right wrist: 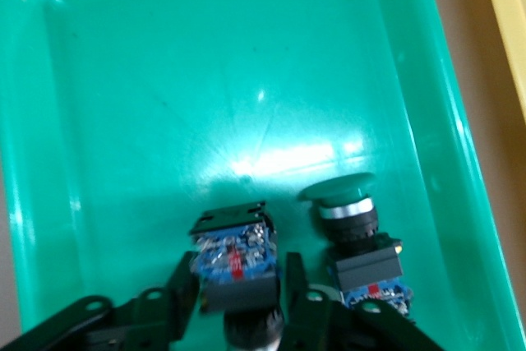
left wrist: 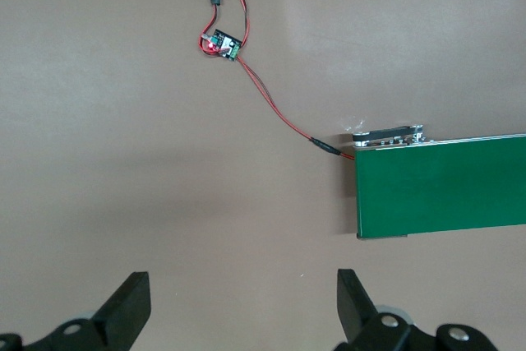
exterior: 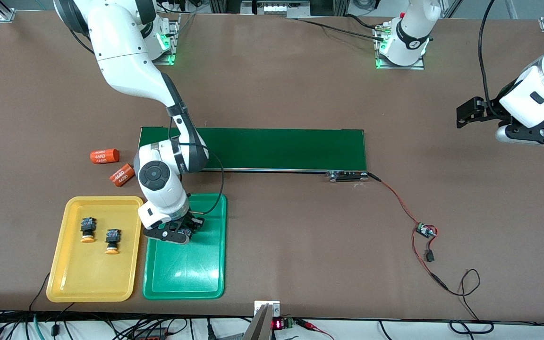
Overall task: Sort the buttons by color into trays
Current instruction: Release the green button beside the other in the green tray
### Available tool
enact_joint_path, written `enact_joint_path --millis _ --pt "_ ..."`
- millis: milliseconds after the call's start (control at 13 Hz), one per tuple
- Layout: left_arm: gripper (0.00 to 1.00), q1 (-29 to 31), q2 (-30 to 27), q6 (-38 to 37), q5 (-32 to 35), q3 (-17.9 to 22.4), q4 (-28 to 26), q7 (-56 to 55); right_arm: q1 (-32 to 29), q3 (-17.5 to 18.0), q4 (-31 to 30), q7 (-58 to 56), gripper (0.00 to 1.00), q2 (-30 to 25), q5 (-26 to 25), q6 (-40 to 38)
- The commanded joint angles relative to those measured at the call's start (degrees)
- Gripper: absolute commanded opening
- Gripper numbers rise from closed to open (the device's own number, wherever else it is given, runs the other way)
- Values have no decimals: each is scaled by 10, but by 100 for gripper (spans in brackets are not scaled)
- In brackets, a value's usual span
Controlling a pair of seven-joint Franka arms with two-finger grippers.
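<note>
1. The shallow green plastic tray [exterior: 184, 269] is the landmark; the matching yellow plastic tray [exterior: 71, 274] lies just beside it, toward the right arm's end of the table.
2. The right gripper [right wrist: 238, 302] is low in the green tray, its fingers [right wrist: 182, 289] flanking a black-and-blue green-capped button [right wrist: 234, 265]; whether they pinch it I cannot tell.
3. A second green-capped button [right wrist: 353, 236] lies in the green tray beside the first.
4. Two orange-capped buttons [exterior: 87, 230] [exterior: 113, 241] rest in the yellow tray.
5. The left gripper [left wrist: 242, 310] waits well away from the green tray, over bare table, fingers spread wide.
</note>
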Motion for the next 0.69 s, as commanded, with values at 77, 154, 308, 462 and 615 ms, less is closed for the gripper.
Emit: enact_joint_path --millis 77,154,308,462,615 --pt "100 -1 4 -12 13 -2 13 0 -2 4 13 -9 100 -41 -1 -44" --pt "100 -1 4 -12 14 -2 13 0 -5 2 14 -12 100 -58 -2 -80" --pt "100 -1 4 -12 13 -2 13 0 -6 -3 14 -35 100 -106 -1 -131" --pt "100 1 4 -12 13 1 13 0 -5 -13 14 -66 100 -150 -1 -182" --pt "100 1 4 -10 13 0 13 0 -8 -15 14 -99 100 -181 -1 -257"
